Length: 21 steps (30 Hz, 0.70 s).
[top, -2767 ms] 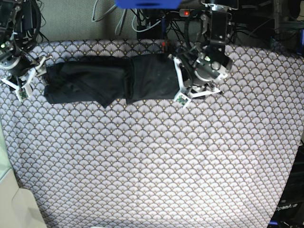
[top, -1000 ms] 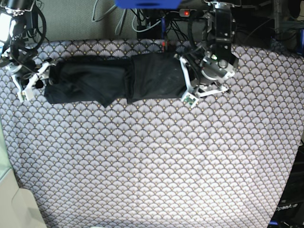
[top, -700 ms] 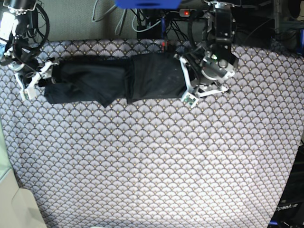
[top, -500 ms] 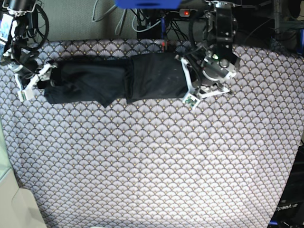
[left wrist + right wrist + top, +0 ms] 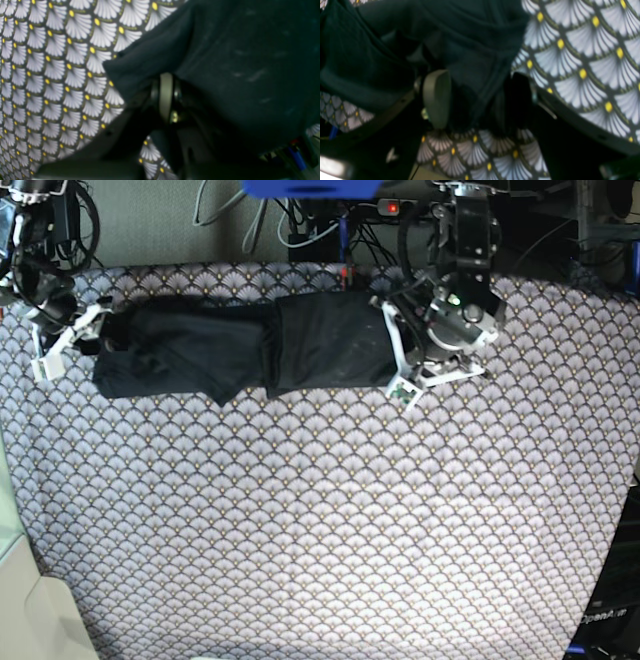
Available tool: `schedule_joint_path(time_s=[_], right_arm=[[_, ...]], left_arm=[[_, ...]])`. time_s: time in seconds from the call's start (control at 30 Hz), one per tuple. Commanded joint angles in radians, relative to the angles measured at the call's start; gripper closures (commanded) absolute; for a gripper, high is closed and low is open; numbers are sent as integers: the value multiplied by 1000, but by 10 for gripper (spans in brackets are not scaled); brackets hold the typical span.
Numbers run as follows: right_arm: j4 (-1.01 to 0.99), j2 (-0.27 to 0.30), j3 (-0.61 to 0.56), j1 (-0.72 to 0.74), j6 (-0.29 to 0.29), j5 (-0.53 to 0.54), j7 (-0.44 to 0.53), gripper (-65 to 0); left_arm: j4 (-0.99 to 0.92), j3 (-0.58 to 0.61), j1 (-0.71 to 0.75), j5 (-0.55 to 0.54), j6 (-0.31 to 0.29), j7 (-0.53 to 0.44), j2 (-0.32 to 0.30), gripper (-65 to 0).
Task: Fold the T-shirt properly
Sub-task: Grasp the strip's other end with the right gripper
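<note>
One long T-shirt (image 5: 240, 355) band lies left-to-right across the table.

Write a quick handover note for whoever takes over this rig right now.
Left end effector: shut on the shirt's edge, on the base view's right.
Right end effector: open, straddling cloth at the other end, not yet clamped.
Shirt: a long dark strip along the far side of the table.
Done: folded into a narrow band.
Left: close the right end effector, then probably fold the ends together.
</note>
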Motion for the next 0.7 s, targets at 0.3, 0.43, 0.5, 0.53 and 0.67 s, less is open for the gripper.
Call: schedule_joint_path(time_s=[0.3,0.43,0.5,0.53,0.67], right_arm=[[12,32,7,19,-1,22,-61,-430],[6,30,7,27,-1,83,-79,-431],[6,35,5,29,-1,141,-99,-431],[11,35,5,30,-1,155,-110,-431],[7,34,7,70,-1,164,-159,-431]], left_arm=[[17,0,1,-3,5,-9,-2,0],[19,0,14,-3,5,-18,-2,0],[17,0,14,-3,5,-18,-2,0],[17,0,14,-3,5,-18,-2,0],[17,-17,14,-3,5,-18,-2,0]])
